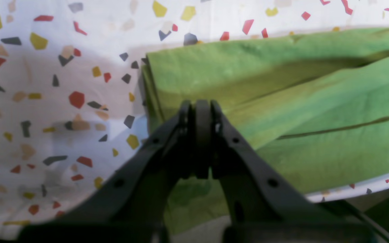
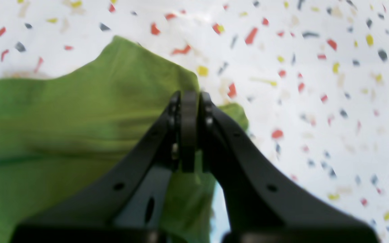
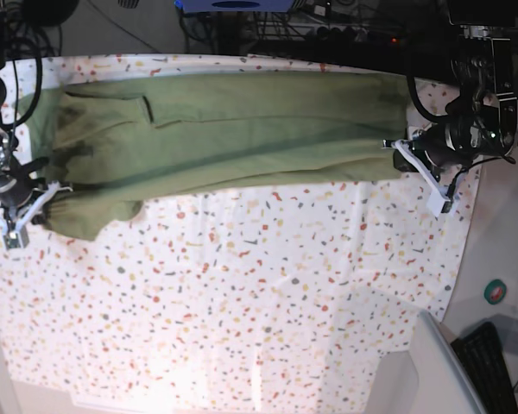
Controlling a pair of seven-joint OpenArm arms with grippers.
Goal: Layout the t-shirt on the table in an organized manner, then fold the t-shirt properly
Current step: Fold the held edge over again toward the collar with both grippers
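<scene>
The olive-green t-shirt [image 3: 224, 129] lies stretched in a long, lengthwise-folded band across the far part of the speckled table [image 3: 242, 285]. On the right of the base view, my left gripper [image 3: 403, 153] is shut on the shirt's end. In the left wrist view its jaws [image 1: 203, 106] are pressed together at the cloth's folded edge [image 1: 282, 101]. On the left of the base view, my right gripper [image 3: 33, 203] is shut on the other end near a sagging sleeve [image 3: 91, 216]. In the right wrist view its jaws [image 2: 189, 98] are closed with green fabric [image 2: 79, 111] bunched under them.
The table's right edge runs close to my left gripper, and a tape roll [image 3: 495, 291] lies beyond it on the floor. A grey bin [image 3: 436, 371] and a keyboard [image 3: 494, 362] sit at the near right. Cables and dark gear [image 3: 328, 30] line the far edge.
</scene>
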